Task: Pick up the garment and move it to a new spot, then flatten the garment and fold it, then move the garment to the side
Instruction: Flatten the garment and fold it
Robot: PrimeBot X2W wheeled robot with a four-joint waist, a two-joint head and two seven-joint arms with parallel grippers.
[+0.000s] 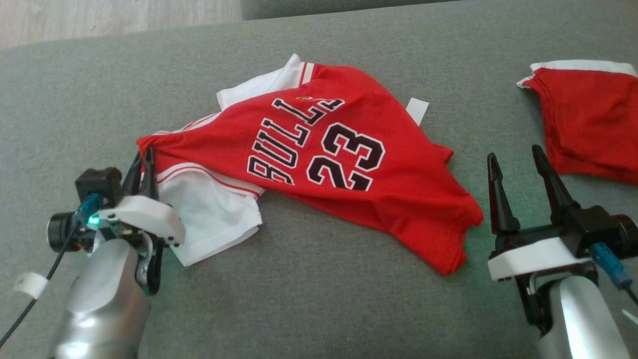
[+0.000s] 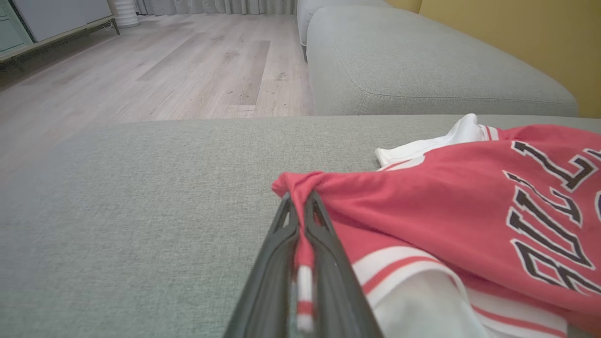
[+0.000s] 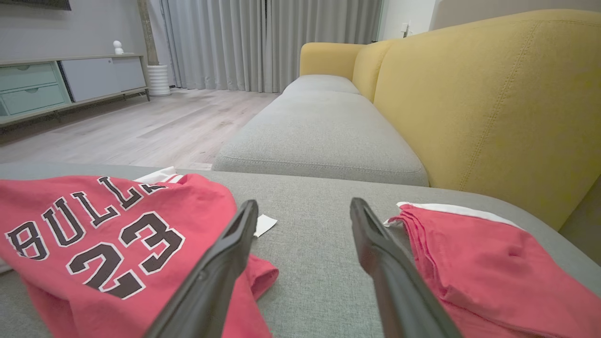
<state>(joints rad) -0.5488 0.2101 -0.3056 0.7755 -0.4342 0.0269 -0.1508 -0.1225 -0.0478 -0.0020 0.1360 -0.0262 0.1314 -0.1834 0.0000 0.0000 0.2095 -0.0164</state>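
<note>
Jersey (image 1: 379, 194) corner sits pinched in left end effector (image 1: 143, 157); right end effector (image 1: 515, 153) gapes wide.

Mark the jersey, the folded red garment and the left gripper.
jersey (image 1: 423, 199): head view, red cloth beside number
folded red garment (image 1: 593, 114): head view, top layer
left gripper (image 2: 300, 201): left wrist view, between fingertips

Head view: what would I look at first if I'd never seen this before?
The bright red jersey with a big 23 lies crumpled in the middle of the grey sofa cushion. The left gripper pinches its left corner, while the right gripper stands open beside another red garment at the right.
</note>
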